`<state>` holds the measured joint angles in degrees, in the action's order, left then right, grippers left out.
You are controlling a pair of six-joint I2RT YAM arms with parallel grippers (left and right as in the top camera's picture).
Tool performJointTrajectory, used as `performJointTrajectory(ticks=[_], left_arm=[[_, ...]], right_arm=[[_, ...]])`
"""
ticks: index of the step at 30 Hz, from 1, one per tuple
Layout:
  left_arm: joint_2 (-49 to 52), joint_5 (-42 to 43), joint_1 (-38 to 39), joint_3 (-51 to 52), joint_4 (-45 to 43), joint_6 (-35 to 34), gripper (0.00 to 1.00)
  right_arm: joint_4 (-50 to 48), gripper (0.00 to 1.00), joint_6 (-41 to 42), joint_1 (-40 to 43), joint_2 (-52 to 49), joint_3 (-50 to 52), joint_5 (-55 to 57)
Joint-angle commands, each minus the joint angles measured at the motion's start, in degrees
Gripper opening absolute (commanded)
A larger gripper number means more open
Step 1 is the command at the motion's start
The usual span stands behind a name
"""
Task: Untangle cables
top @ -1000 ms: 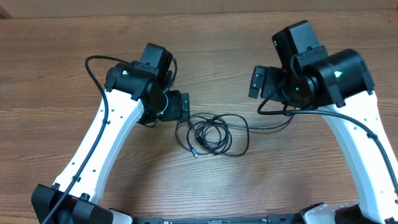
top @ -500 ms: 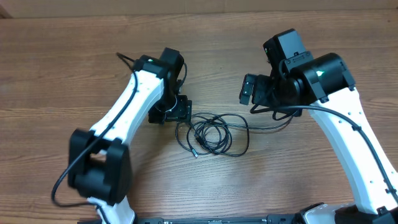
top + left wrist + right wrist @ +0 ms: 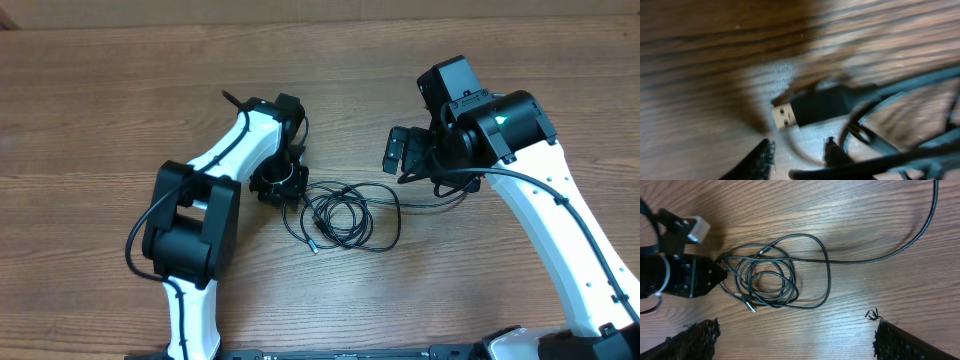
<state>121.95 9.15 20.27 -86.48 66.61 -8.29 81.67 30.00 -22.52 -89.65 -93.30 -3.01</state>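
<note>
Task object: a tangle of thin black cables (image 3: 340, 215) is laid in overlapping loops on the brown wooden table (image 3: 100, 120), between the two arms. One strand is led away from the coil towards the right arm.
Left gripper: the left gripper (image 3: 281, 186) is set low at the left edge of the tangle. In the wrist view its dark fingertips (image 3: 760, 160) are seen part-way apart, with a thin strand lying in the gap. Nothing is seen clamped.
Plug: a silver USB plug (image 3: 785, 115) with a black housing is seen just ahead of those fingertips, flat on the wood, with loops crossing its cord.
Right gripper: the right gripper (image 3: 398, 152) is held above the table just right of the coil, jaws spread wide and empty.
Step in hand: a grip on a cable end at the left side is judged to be in preparation.
How to do it well: the plug housing should be taken rather than a loose loop, so that one end can be drawn free. The fingers should be centred on a single strand. The pull should be made slowly leftwards, with the coil held by the right gripper.
Risk: if two strands are caught, the tangle may be tightened.
</note>
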Motion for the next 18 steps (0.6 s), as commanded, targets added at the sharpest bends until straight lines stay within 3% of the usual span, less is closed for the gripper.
performJointTrajectory(ticks=[1,9,18], left_arm=[[1.46,0.9,-0.04,0.24,0.44,1.9,0.29],[0.76,0.98,-0.07,-3.93,4.83,1.88,0.04],[0.48,0.98,-0.07,-20.48,18.34,1.88,0.04]], right_arm=[[-0.74,1.0,0.24,0.11,0.04,0.31,-0.35],[-1.03,1.0,0.24,0.09,0.04,0.31,-0.35],[-0.66,1.0,0.22,0.11,0.04,0.35,-0.33]])
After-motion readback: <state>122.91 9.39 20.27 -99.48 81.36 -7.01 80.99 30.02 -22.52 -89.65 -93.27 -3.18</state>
